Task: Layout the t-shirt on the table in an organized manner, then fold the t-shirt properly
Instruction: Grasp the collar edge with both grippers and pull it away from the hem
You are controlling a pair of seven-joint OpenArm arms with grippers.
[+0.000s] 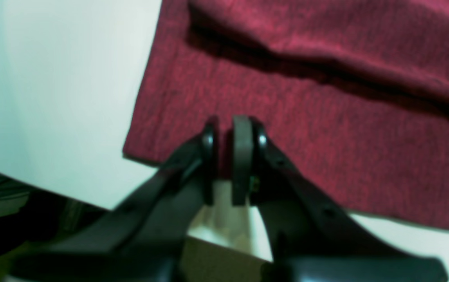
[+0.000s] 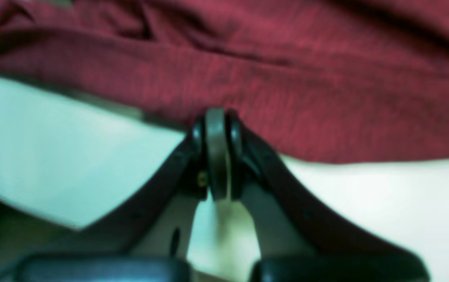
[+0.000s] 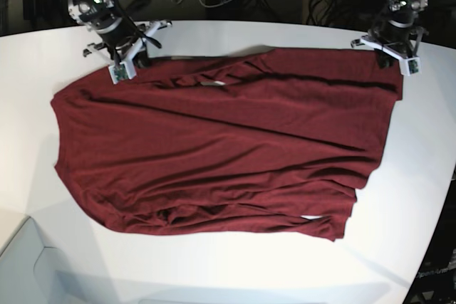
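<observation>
Left tool (image 1: 230, 164) has its pads pinched narrow on the hem of the t-shirt (image 3: 214, 147), a sliver of maroon showing between them; in the base view it sits at the cloth's two o'clock corner. Right tool (image 2: 216, 156) is clamped tight at the shirt's edge, up at eleven o'clock, though whether cloth is caught there is unclear. The shirt lies spread and wrinkled across the middle of the white worktop (image 3: 399, 197).

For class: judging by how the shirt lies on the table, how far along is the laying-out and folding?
Done: the t-shirt lies spread across the table, though wrinkled. In hand: the left gripper and right gripper are shut at its far edge; whether either pinches cloth is unclear. Left: smoothing and every fold.
</observation>
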